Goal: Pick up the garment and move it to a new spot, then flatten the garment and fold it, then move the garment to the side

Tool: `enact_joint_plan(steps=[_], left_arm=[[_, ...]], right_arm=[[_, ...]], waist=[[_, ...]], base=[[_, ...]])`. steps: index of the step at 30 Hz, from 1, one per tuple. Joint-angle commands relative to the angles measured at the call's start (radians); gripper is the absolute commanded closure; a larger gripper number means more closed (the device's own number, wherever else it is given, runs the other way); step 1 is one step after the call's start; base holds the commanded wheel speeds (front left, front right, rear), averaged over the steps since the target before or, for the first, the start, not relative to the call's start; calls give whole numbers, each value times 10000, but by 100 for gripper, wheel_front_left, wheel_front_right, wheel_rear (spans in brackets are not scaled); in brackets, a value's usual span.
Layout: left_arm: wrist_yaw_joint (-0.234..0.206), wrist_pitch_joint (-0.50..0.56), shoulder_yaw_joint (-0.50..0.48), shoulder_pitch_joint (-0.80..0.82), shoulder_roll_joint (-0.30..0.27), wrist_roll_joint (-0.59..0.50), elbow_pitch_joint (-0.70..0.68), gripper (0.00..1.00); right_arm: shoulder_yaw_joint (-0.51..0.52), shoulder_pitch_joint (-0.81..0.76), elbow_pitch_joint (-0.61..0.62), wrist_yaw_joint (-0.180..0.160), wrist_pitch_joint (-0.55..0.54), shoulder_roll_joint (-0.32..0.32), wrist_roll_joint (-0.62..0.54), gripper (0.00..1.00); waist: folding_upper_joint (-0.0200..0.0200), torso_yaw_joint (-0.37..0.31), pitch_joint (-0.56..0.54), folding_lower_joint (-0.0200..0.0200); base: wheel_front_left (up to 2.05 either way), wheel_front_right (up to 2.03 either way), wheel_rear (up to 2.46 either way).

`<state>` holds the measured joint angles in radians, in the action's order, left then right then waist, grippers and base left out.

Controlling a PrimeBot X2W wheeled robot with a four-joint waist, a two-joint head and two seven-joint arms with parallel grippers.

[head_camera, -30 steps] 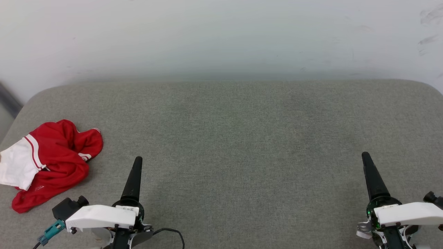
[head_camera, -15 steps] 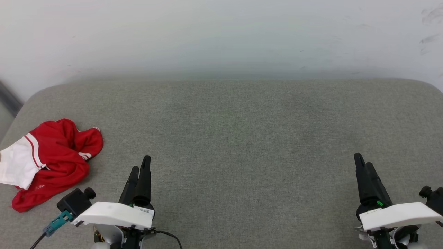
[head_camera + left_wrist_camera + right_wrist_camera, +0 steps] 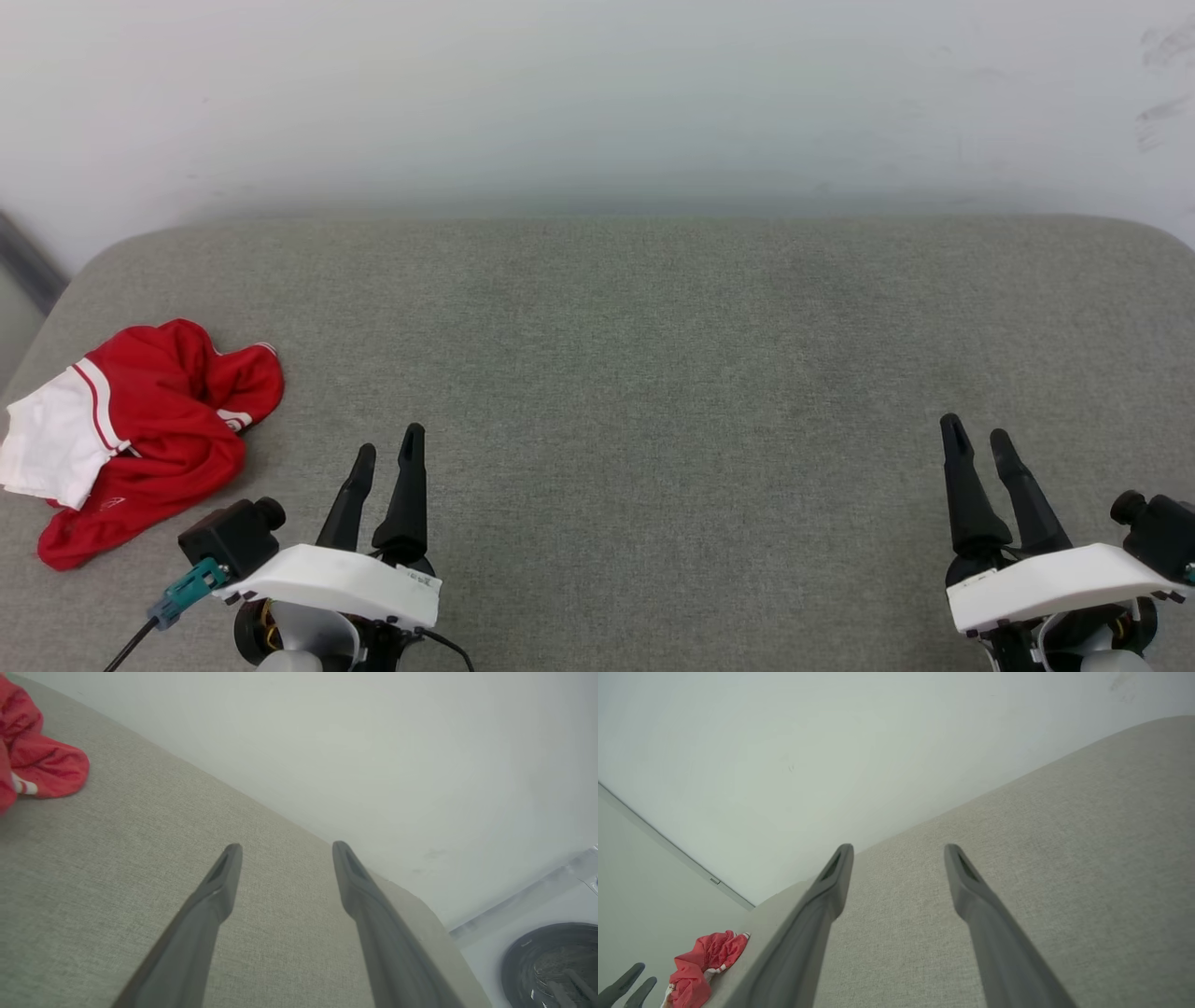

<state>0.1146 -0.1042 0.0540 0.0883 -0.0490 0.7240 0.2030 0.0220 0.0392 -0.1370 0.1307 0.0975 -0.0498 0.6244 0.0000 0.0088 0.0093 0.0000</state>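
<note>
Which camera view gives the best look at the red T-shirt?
The head view. There the whole crumpled T-shirt lies on the grey cushion, with white sleeve, striped trim and small logo visible. The left wrist view cuts it off at its upper left corner; the right wrist view shows it small and far, lower left.

Grey fabric cushion (image 3: 653,355) against a plain white wall (image 3: 597,93).

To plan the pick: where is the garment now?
In the head view the garment lies crumpled near the left edge of the grey cushion, left of the left end effector.
</note>
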Motion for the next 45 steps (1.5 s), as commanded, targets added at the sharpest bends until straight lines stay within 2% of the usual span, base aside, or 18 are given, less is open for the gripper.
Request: enact_joint_plan(steps=[1, 28, 45], left_arm=[[0, -86, 25, 238, -52, -295, -78, 0], [-320, -824, 481, 407, -166, -3604, 246, 0], [-452, -1226, 672, 448, -156, -5031, 578, 0]], right_arm=[[-1, 53, 163, 0, 75, -11, -322, 0], [-107, -210, 522, -1, 278, -10, -3853, 0], [-150, -348, 272, -1, 379, -9, -4841, 0]], waist=[[0, 6, -7, 0], [0, 87, -46, 0], [0, 169, -97, 0]], base=[[0, 0, 0], [0, 0, 0], [0, 0, 0]])
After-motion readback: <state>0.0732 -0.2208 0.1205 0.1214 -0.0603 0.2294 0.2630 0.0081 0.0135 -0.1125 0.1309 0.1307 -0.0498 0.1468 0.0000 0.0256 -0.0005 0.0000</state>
